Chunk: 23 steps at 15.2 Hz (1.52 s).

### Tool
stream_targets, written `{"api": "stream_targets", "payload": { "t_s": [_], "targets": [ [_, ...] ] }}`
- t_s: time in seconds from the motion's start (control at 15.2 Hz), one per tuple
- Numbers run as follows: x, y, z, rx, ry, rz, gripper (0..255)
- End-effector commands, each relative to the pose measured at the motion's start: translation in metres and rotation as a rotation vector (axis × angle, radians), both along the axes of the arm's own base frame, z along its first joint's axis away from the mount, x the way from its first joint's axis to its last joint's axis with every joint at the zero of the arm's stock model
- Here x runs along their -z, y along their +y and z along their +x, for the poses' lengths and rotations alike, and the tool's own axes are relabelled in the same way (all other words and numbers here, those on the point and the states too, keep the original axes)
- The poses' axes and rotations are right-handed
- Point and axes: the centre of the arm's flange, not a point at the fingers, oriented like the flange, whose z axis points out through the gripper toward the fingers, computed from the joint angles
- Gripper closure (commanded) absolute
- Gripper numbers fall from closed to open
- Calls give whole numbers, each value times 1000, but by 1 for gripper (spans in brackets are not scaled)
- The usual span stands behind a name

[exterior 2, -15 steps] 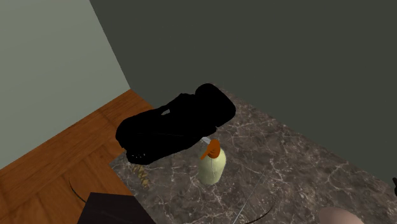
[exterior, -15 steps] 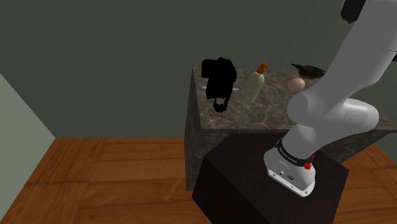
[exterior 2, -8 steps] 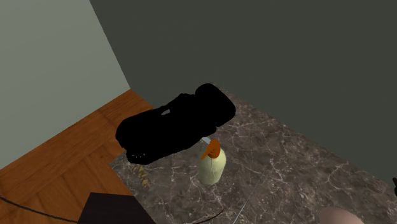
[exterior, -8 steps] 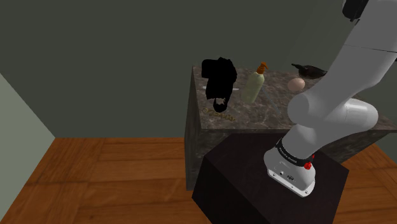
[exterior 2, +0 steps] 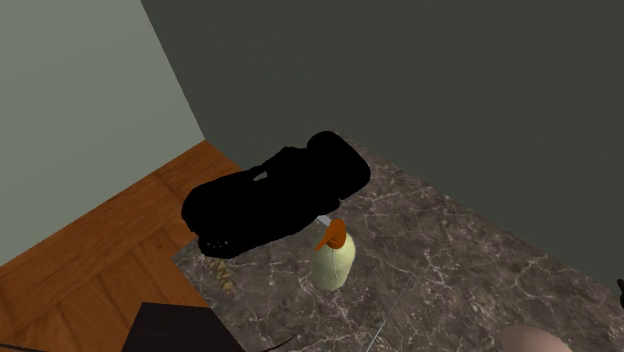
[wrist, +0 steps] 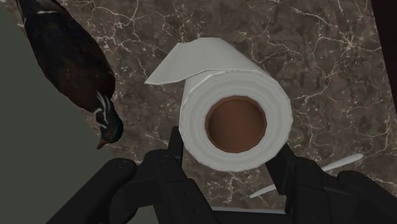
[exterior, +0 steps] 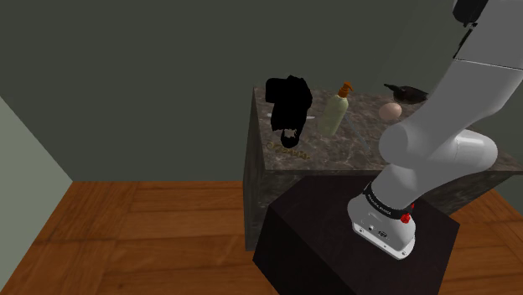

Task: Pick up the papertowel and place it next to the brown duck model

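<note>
In the wrist view a white paper towel roll with a brown core is held up above the dark marble counter, a loose sheet flap lifting off it. My gripper is closed on the roll, one black finger on each side of it. The brown duck model, dark with white marks, lies close beside the roll. In the shoulder view the roll is out of sight.
A cream spray bottle with an orange top stands mid-counter. A large all-black object sits near the counter's far corner. Wooden floor lies below the counter edge, and the dark stand is beside it.
The arm's upper links have shifted slightly toward the shoulder view's right. The duck, bottle and black object have not moved.
</note>
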Motion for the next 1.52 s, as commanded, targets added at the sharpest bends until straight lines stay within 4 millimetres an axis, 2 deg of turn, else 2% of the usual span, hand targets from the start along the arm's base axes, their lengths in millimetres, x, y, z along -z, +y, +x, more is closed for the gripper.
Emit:
{"api": "stream_targets", "payload": {
  "t_s": [0.0,1.45],
  "targets": [
    [10,0,0,0,0,-1,255],
    [126,0,0,0,0,-1,255]
  ]
}}
